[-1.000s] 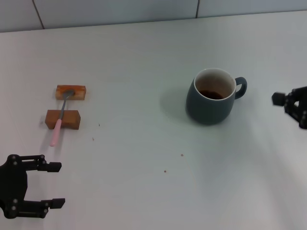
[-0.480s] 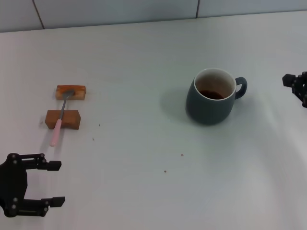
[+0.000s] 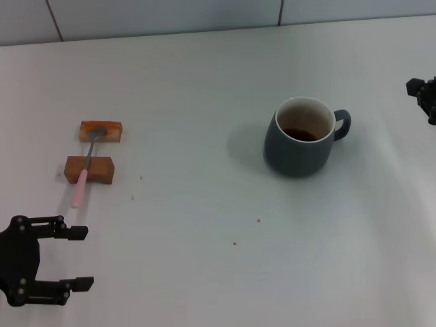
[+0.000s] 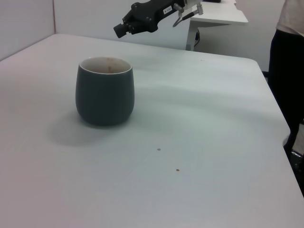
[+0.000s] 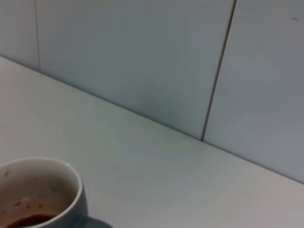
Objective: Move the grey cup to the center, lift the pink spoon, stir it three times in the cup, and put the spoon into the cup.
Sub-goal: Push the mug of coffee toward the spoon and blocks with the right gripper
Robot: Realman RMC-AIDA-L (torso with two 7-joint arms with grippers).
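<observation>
The grey cup [image 3: 304, 136] stands right of the table's middle, its handle turned to the right and dark liquid inside. It also shows in the left wrist view [image 4: 105, 90], and its rim shows in the right wrist view [image 5: 38, 194]. The pink spoon [image 3: 86, 165] lies across two wooden blocks at the left, pink handle end toward me. My left gripper [image 3: 86, 257] is open and holds nothing at the near left corner, nearer me than the spoon. My right gripper [image 3: 426, 95] hangs at the right edge, right of the cup's handle and apart from it.
Two brown wooden blocks [image 3: 100, 131] [image 3: 89, 169] carry the spoon. A tiled wall [image 3: 204, 13] runs along the table's far edge. A few dark specks [image 3: 234, 242] lie on the white tabletop. In the left wrist view, another table [image 4: 218, 12] stands beyond it.
My right gripper has drifted farther back and out toward the right edge of the head view. The cup, spoon and left gripper have stayed in place.
</observation>
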